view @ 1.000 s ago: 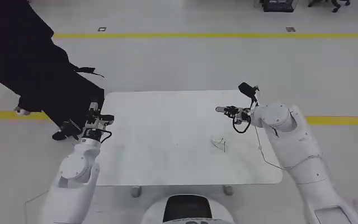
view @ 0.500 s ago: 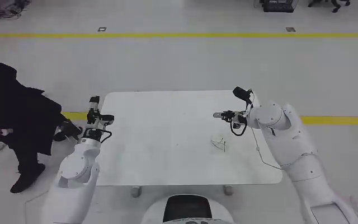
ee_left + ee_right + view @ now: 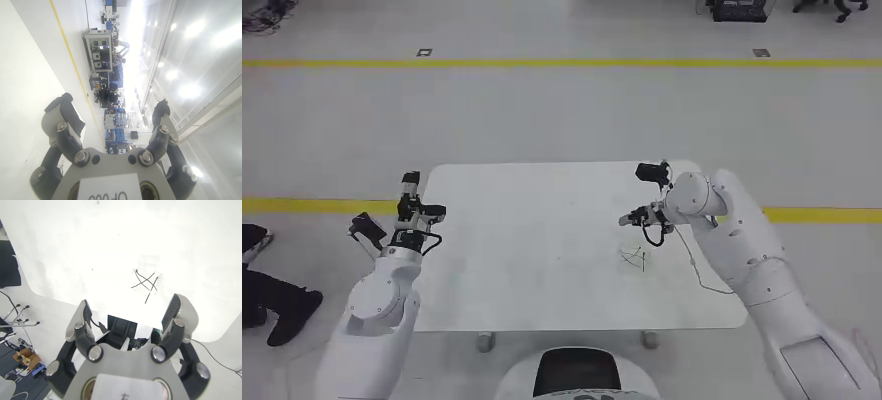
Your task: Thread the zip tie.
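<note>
Those ceiling lights [image 3: 194, 26] partly blow out my left wrist view with glare; the table [image 3: 113, 247] washes out white, and straight lines bow near edges.

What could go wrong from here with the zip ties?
1. The zip ties lie crossed in one pile, so the open jaws on the right arm may well pinch two at once or drag the others.
2. They are thin and flat on the table, so the jaws could slip off or scrape the top.
3. The left arm sits at the opposite table edge, jaws open and empty, so threading likely needs a long move.
</note>
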`<move>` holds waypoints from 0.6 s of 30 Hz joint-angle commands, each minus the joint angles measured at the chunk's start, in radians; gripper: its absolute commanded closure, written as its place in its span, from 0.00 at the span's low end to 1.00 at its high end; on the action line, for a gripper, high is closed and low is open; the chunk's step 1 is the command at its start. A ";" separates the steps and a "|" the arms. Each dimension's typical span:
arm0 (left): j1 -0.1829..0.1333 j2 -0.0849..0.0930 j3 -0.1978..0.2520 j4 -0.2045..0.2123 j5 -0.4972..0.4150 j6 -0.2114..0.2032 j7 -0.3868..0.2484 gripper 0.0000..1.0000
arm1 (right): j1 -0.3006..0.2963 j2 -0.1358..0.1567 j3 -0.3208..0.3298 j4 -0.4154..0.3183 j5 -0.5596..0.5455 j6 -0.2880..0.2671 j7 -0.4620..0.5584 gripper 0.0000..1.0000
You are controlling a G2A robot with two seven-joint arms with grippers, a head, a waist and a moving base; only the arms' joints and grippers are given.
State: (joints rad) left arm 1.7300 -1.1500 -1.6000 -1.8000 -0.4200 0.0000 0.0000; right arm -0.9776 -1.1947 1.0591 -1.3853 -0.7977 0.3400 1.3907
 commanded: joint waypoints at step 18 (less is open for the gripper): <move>0.000 0.000 0.000 0.000 0.000 0.000 0.000 0.00 | 0.035 -0.038 -0.049 0.121 -0.020 0.000 -0.008 0.00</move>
State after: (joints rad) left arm 1.7300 -1.1500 -1.6000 -1.8000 -0.4200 0.0000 0.0000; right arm -0.9414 -1.2322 1.0115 -1.2679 -0.8093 0.3400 1.3885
